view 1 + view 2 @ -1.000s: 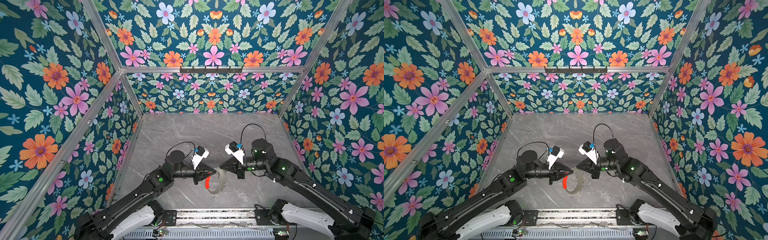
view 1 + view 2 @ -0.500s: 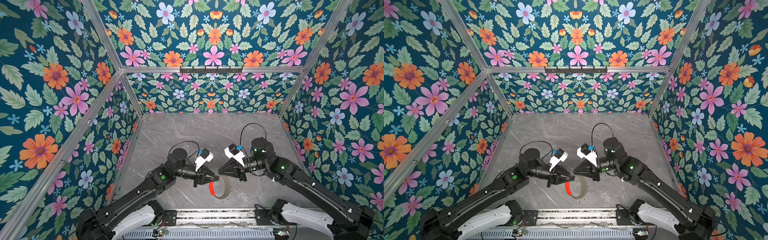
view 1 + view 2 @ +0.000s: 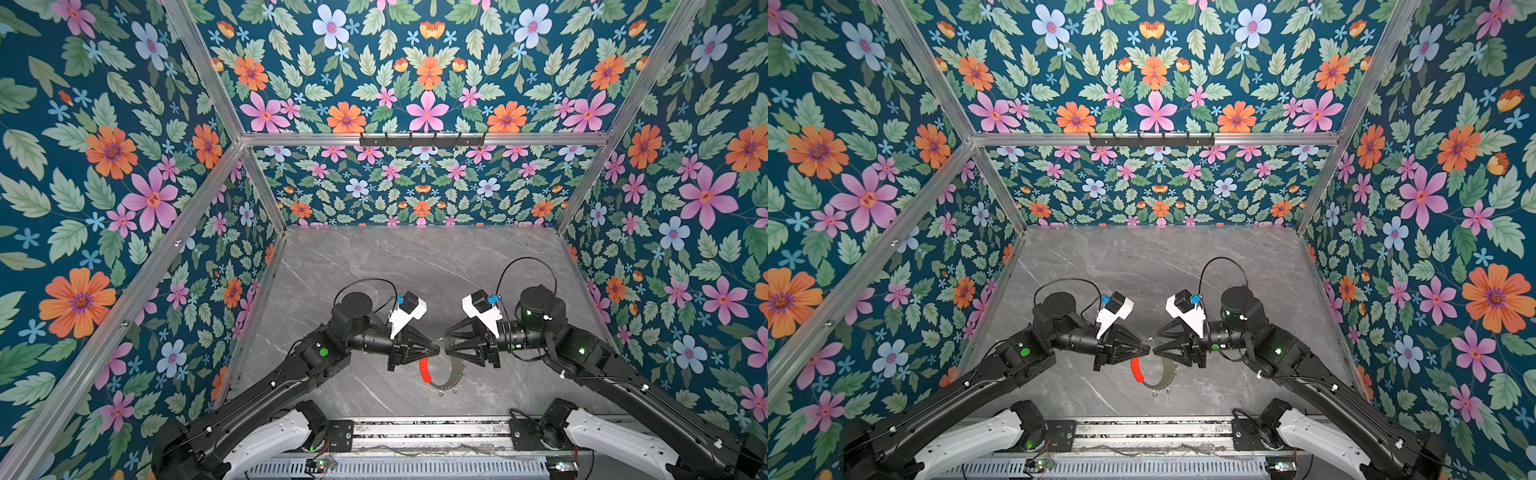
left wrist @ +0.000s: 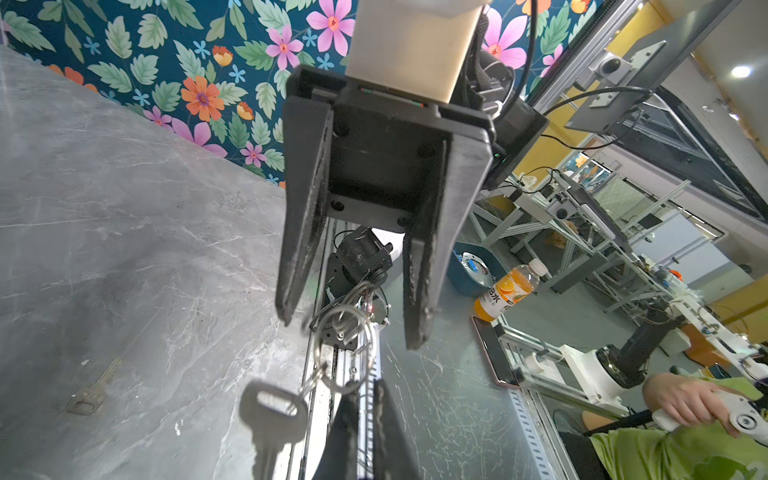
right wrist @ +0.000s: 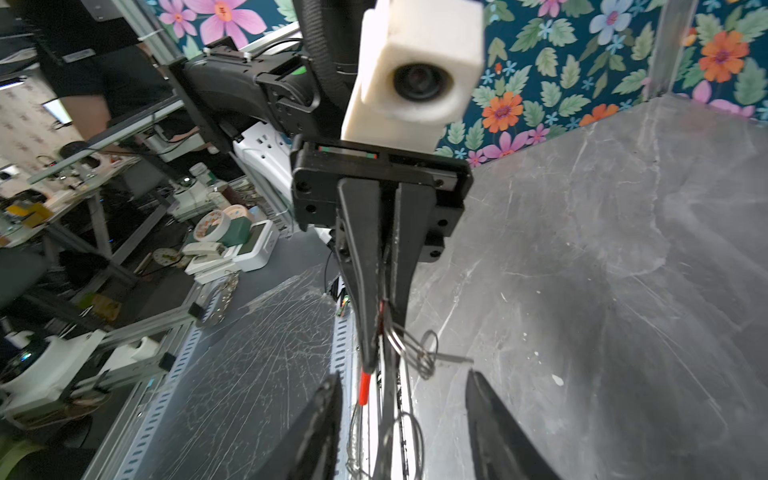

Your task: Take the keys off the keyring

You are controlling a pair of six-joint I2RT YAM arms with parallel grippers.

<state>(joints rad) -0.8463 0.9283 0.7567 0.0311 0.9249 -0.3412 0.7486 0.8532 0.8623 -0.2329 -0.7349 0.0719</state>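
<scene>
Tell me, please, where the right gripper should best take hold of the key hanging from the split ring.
I would pinch the key by its broad flat head, jaws across the two faces, coming from the open right gripper's side. The head is widest, and the left gripper holds the keyring steady.

So the keyring [image 3: 456, 372] is a thin grey hoop with a red sleeve [image 3: 424, 370] on one arc. It hangs upright in the air over the marble tabletop [image 3: 415, 270], near the front edge. One silver key [image 4: 272, 419] dangles off a split ring [image 4: 340, 357], kinda blurry. A second key [image 4: 89, 395] lies flat on the tabletop, off on its own.
</scene>
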